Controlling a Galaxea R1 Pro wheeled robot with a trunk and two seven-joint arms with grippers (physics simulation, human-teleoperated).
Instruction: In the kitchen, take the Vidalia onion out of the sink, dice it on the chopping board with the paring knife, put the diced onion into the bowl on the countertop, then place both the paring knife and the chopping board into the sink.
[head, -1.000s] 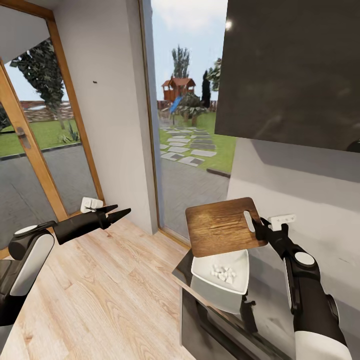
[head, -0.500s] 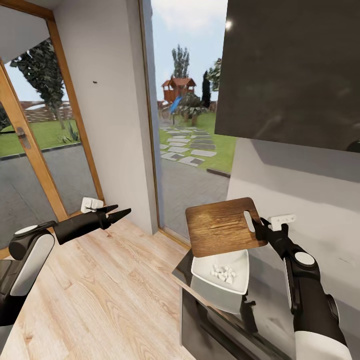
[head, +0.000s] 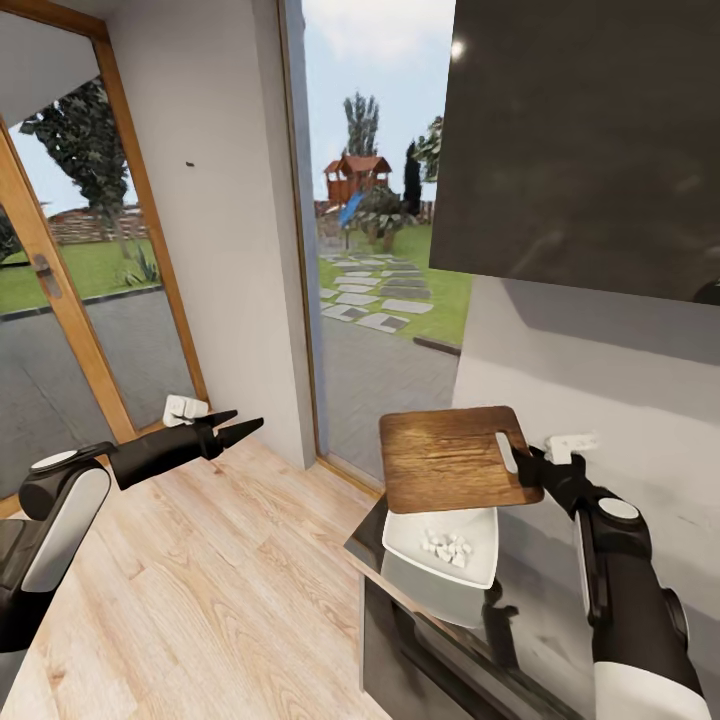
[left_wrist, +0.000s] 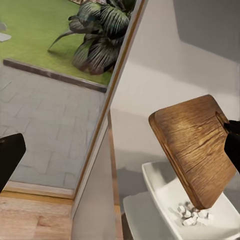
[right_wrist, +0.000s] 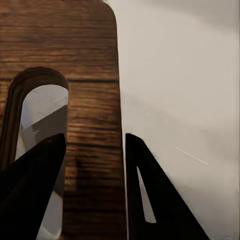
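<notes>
Since a moment ago the chopping board (head: 455, 458) sits slightly lower and flatter at lower centre, the right claw (head: 532, 468) clenched on its slotted end, above the bowl (head: 445, 545) of diced onion (head: 447, 546) on the worktop (head: 540, 640). Left claw (head: 232, 426), lower left, looks released. No writing is legible.

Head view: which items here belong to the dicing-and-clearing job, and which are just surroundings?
Job items:
- chopping board, held aloft by the right hand at its slot end
- bowl on the countertop
- diced onion in that bowl

Just there:
- wall socket
- dark wall cabinet
- glass door
- left hand, empty
</notes>
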